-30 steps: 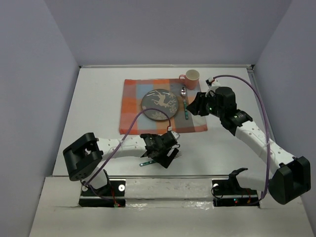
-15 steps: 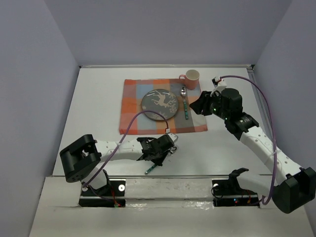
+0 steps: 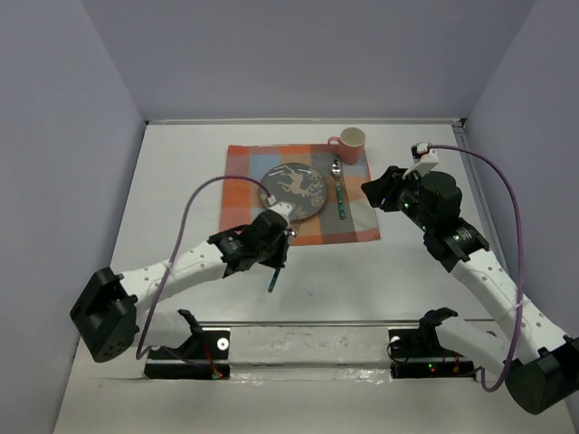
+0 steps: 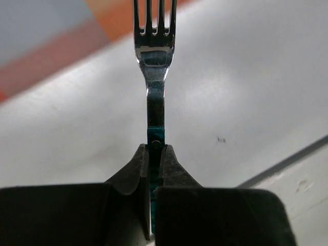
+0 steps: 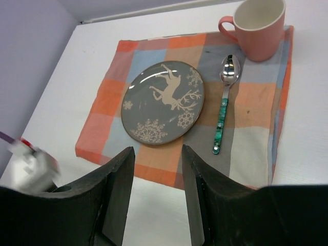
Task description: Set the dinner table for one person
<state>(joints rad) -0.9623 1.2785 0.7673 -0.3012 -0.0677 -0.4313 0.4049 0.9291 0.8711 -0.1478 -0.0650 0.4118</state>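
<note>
Clearly the left fingers [image 4: 130, 174] pinch the fork [image 4: 155, 66] by its green handle; it seems light, stiff, probably slippery. The right fingers [image 5: 118, 179] stand open, empty.

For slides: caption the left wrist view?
Left tool shut on the fork by its green handle, tines toward the placemat, over the white table.

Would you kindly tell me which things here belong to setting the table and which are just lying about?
Part of the job: table, placemat, plate, spoon, mug, fork gripped in the left claw.

Just lying about: purple cable, rail at the near edge.
</note>
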